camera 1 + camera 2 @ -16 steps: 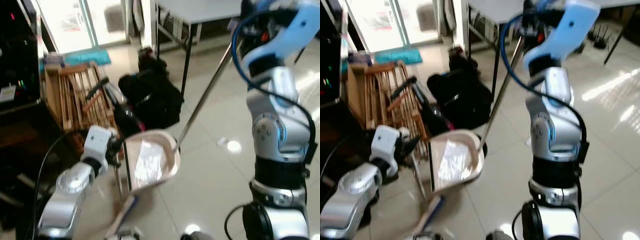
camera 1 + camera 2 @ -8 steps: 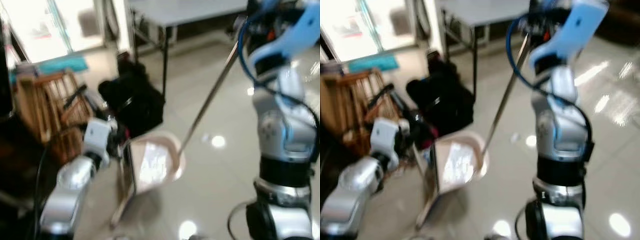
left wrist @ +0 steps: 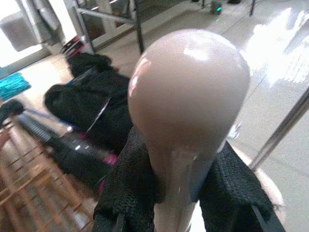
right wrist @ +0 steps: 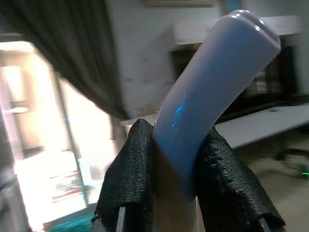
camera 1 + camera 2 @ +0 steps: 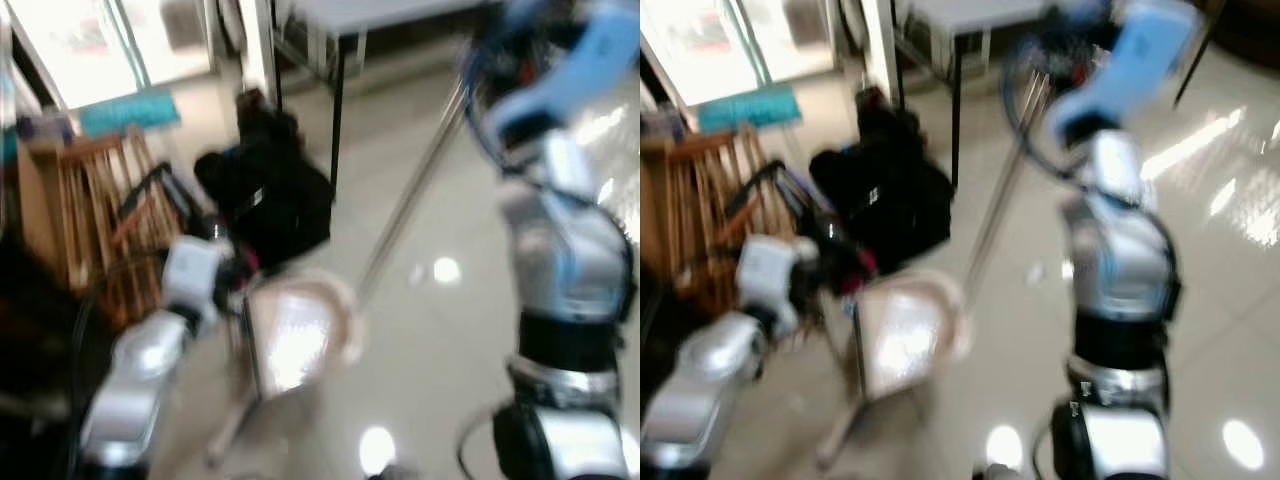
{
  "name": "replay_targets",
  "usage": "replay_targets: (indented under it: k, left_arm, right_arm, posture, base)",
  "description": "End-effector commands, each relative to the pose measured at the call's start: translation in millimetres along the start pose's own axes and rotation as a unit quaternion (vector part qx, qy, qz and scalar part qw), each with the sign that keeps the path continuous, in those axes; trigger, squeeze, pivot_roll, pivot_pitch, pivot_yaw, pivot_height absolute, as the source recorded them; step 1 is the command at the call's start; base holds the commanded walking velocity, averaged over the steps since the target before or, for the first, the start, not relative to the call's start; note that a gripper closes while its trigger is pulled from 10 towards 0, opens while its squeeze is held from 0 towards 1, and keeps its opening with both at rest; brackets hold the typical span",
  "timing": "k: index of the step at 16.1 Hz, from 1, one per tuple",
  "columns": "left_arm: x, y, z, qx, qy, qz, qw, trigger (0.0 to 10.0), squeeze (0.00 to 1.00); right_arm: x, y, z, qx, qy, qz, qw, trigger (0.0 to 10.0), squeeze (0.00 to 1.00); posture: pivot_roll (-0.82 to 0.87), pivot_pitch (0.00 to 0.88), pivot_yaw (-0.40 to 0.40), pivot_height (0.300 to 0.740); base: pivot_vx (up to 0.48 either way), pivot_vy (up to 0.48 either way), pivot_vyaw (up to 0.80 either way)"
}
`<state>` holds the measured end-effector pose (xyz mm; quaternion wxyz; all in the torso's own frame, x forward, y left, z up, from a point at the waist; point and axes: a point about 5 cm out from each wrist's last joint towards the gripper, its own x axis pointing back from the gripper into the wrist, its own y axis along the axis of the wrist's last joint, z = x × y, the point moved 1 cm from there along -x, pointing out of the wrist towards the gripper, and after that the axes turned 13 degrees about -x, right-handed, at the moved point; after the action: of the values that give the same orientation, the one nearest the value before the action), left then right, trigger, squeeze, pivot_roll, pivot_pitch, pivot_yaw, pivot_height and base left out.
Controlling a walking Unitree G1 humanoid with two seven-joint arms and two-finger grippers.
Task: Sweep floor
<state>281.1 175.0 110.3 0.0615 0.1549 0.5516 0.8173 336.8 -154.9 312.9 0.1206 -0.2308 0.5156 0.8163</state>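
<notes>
No readable labels. Left gripper (image 3: 176,193) clamps broom handle (image 3: 188,96); dustpan (image 5: 295,335) low centre-left. Right gripper (image 4: 176,193) clamps dustpan handle (image 4: 212,92). Bags (image 5: 270,200) far left, open floor (image 5: 430,340) right.

We saw both eye views smeared by motion blur. Daylight blew out the glass door (image 5: 110,45), and glare spots shone on the glossy floor (image 5: 445,270). Wrist views stayed sharper up close, backgrounds soft.
</notes>
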Motion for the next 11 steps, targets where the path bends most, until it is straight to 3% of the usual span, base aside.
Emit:
replay_targets:
  k: [1, 7, 11]
  left_arm:
    - [2.5, 8.2, 8.4, -0.009, 0.014, -0.020, 1.000, 10.0, 0.00]
    - [4.8, 5.1, 9.7, -0.010, 0.018, -0.013, 1.000, 10.0, 0.00]
    - [10.4, -7.1, 13.5, -0.059, 0.016, 0.012, 0.998, 10.0, 0.00]
  right_arm:
    - [-2.3, 8.2, 12.5, -0.010, 0.024, -0.019, 0.999, 10.0, 0.00]
    - [-2.2, 7.8, 11.8, -0.011, 0.023, -0.021, 0.999, 10.0, 0.00]
    - [-3.9, 8.2, 11.2, -0.015, 0.022, -0.029, 0.999, 10.0, 0.00]
  posture:
    - [-0.09, 0.071, 0.004, 0.740]
    - [-0.08, 0.063, 0.009, 0.740]
    - [-0.08, 0.066, 0.011, 0.740]
  base:
    - [0.345, 0.000, 0.00]
    - [0.336, 0.000, 0.00]
    - [0.000, 0.000, 0.00]
